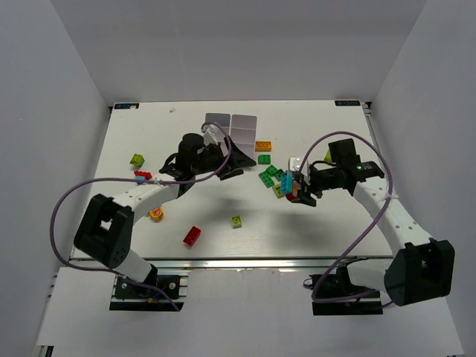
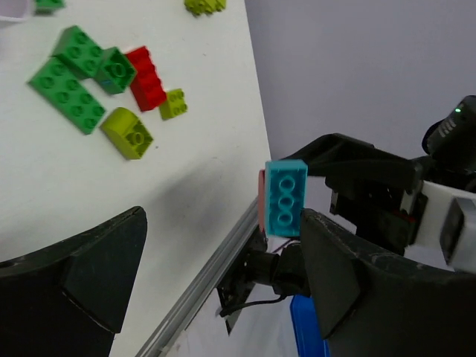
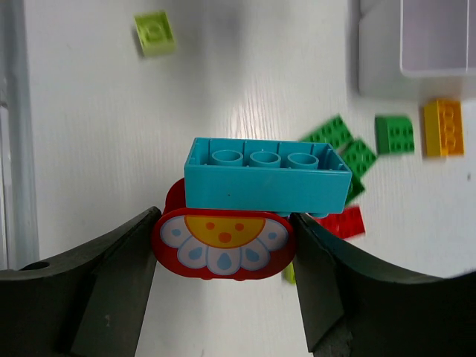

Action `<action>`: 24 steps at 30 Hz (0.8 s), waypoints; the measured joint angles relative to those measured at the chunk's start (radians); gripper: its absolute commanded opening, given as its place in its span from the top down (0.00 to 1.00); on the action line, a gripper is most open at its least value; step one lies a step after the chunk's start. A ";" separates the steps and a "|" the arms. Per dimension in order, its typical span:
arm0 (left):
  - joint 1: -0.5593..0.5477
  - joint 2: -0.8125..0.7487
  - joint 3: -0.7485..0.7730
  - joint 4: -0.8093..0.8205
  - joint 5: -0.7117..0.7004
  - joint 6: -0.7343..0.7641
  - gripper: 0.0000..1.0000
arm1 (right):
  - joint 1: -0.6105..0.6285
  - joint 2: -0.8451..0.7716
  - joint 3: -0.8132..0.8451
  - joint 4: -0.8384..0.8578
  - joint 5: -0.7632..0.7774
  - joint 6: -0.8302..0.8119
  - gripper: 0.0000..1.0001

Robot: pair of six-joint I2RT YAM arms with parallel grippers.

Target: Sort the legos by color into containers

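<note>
Right jaws are clamped on a red flower piece (image 3: 222,244) with a blue brick (image 3: 268,175) stuck on top, the pair held up off the worktop (image 1: 149,134) near the green bricks (image 1: 268,177). Left jaws gape wide, nothing in them, hanging near the tray (image 1: 244,123), which sits well apart from the pair. Trouble I can see: two colours joined, so one drop mis-sorts a piece; and the blue one, only riding there, may topple off on the way

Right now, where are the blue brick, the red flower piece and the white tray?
blue brick (image 3: 268,184): right wrist view, long side face.
red flower piece (image 3: 223,244): right wrist view, painted front.
white tray (image 3: 379,59): right wrist view, side wall.
</note>
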 measured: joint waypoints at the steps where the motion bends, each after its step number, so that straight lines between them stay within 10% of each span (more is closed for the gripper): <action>1: -0.019 0.026 0.023 0.008 0.006 -0.001 0.08 | 0.031 -0.009 0.000 0.020 -0.002 0.030 0.94; 24: -0.126 0.137 0.126 0.065 0.050 -0.023 0.23 | 0.236 0.029 0.038 0.286 0.109 0.382 0.94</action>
